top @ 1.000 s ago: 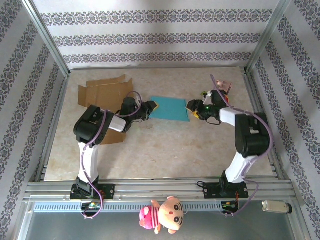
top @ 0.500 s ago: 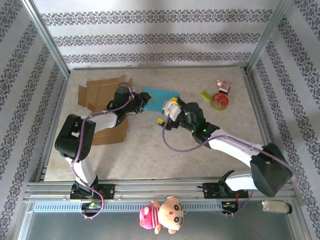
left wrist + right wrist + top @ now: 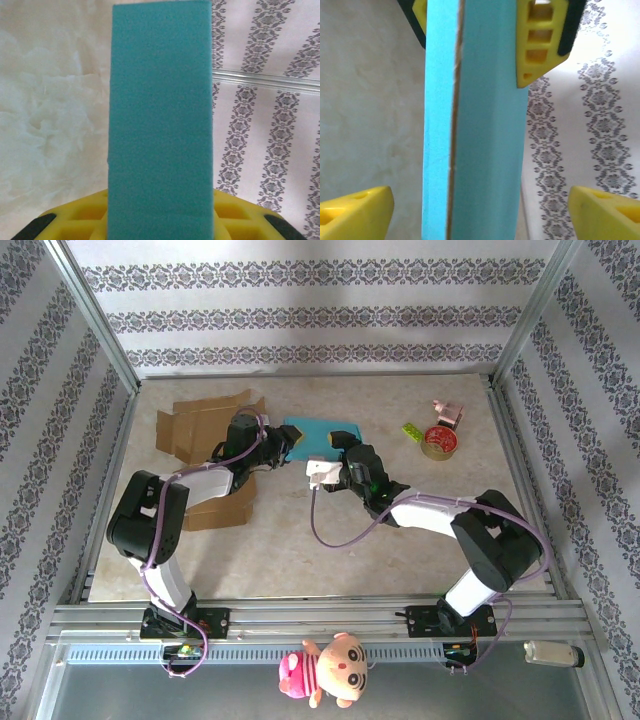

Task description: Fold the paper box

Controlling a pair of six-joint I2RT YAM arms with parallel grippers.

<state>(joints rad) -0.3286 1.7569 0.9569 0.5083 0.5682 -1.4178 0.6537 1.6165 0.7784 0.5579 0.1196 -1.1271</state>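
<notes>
My left gripper (image 3: 284, 445) pinches the box (image 3: 322, 435) by its left edge — upper centre, top view. My right gripper (image 3: 340, 445) stands spread wide astride it, fingers (image 3: 355, 212) clear.

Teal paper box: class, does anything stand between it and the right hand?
Nothing visible does. The teal paper box stands between the open fingers of the right hand, with bare gaps either side; the left hand grips its far end.

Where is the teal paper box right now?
In the top view the teal paper box is mid-table toward the back, held by the left gripper, just right of the brown cardboard.
</notes>
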